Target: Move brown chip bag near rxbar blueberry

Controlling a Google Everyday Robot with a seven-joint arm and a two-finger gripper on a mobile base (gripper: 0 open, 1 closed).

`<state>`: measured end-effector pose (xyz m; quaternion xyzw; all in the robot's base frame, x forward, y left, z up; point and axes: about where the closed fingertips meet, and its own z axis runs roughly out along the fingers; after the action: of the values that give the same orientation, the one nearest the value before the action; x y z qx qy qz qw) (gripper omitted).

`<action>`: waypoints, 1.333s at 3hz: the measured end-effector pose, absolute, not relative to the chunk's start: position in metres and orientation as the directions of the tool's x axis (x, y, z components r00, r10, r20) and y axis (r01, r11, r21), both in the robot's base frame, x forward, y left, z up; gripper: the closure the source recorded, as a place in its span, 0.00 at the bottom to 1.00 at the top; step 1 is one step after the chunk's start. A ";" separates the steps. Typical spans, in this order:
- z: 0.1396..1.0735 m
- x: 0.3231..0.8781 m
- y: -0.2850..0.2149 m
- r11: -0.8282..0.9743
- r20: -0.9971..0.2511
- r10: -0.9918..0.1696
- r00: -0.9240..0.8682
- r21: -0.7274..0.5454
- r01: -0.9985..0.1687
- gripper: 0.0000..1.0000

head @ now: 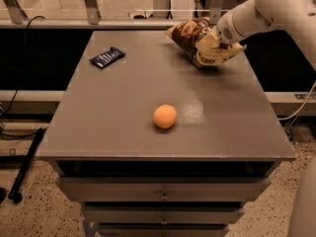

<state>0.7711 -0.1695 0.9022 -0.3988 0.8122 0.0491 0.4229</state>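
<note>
Our gripper [213,43] clamps its fingers on the tilted brown chip bag [189,35] at the table's [123,112] far right. We see the rxbar blueberry [107,57] well apart.

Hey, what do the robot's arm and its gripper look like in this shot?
The arm is made of smooth, rounded, off-white segments, with a small dark round mark near the wrist. No loose cables show on it. The gripper, pale like the arm, is at the table's far right, against the chip bag.

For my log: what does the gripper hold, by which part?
The gripper, at the far corner of the table, holds the brown chip bag by its cream-tan end.
</note>
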 end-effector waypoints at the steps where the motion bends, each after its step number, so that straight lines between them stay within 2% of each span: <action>1: 0.900 0.772 -0.152 0.664 -0.732 -0.611 -0.302 -0.265 -0.700 1.00; 2: 0.905 0.798 -0.100 0.603 -0.757 -0.622 -0.198 -0.303 -0.738 1.00; 4: 0.911 0.829 -0.038 0.548 -0.788 -0.605 -0.109 -0.314 -0.775 1.00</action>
<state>0.8287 -0.0384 0.9113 -0.4668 0.7392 0.0888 0.4772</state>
